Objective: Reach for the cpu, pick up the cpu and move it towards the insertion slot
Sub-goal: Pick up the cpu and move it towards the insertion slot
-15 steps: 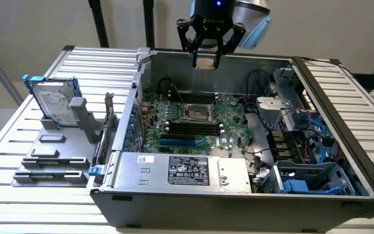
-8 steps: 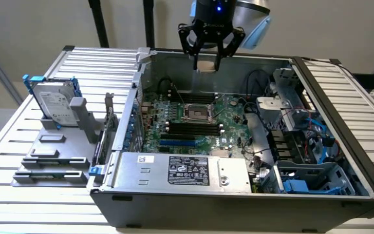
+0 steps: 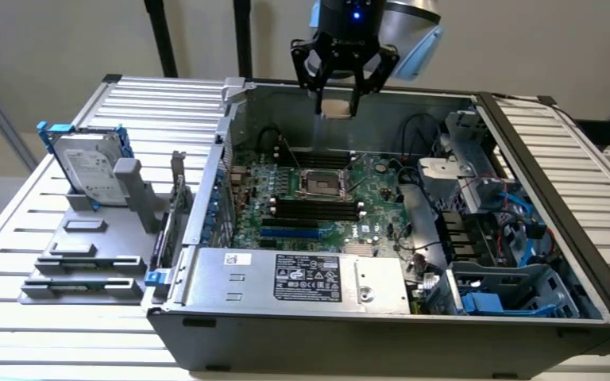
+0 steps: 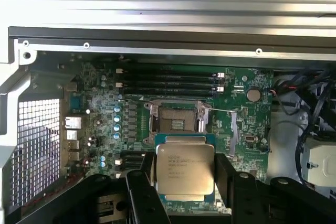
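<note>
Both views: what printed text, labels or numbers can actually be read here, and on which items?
None reads well enough to quote.
cpu, held between the gripper fingers: several lines of dark print on its metal top, too blurred.
Power supply label: black sticker with white print and logos, too small.
White sticker beside it: unreadable.
Hard drive label: small print, unreadable.
Motherboard: markings too small.

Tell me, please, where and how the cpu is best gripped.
By two opposite edges, from above, as the gripper holds it now. The cpu is a thin flat square with its metal top facing up, so only its rim offers the fingers purchase.
</note>
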You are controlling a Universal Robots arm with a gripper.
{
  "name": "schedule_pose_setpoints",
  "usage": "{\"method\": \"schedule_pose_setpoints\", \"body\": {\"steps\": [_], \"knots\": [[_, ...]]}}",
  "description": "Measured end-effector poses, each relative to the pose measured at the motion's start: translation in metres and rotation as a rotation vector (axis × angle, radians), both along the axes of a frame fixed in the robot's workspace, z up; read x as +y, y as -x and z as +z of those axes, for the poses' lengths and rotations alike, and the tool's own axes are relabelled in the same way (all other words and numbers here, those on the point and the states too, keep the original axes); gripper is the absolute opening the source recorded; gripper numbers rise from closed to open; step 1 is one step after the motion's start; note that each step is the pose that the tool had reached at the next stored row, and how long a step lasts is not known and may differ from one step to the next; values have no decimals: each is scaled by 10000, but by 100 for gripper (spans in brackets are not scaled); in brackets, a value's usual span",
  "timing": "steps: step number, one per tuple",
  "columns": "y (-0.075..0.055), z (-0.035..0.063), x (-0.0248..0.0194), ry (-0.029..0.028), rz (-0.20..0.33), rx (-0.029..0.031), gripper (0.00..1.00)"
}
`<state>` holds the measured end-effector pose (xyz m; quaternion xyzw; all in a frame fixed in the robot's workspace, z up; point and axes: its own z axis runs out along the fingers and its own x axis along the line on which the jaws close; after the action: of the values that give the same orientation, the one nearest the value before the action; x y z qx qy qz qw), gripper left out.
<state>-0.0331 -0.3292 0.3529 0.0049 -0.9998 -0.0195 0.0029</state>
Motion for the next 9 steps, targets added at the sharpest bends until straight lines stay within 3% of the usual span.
{"method": "schedule_pose_setpoints", "body": {"steps": [9], "knots": [[17,-7,64,0,-152,0,55]]}}
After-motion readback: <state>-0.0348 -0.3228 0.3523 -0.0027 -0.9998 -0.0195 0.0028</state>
